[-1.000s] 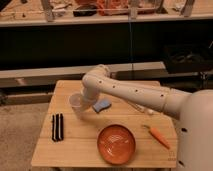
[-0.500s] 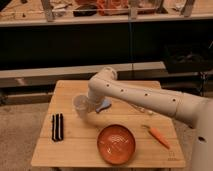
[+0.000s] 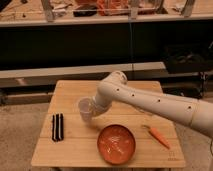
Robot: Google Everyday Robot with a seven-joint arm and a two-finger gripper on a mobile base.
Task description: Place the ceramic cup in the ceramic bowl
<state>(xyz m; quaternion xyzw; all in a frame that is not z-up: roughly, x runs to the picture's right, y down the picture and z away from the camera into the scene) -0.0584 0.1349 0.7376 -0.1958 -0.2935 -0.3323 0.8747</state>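
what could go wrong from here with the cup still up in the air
1. The gripper, jaws shut on the ceramic cup, holds it tilted above the table, left of the ceramic bowl. A slip there would drop it on wood, not into the bowl.
2. The cup is not yet over the bowl; releasing early could clip the rim.
3. The black items lie below-left, the carrot right; a wide swing might knock them.

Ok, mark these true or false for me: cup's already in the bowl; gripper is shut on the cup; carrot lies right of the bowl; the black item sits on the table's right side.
1. The ceramic cup is in the ceramic bowl: false, it is up and left of the bowl.
2. The gripper is shut on the cup: true.
3. The carrot lies right of the bowl: true.
4. The black item is on the right: false, left.
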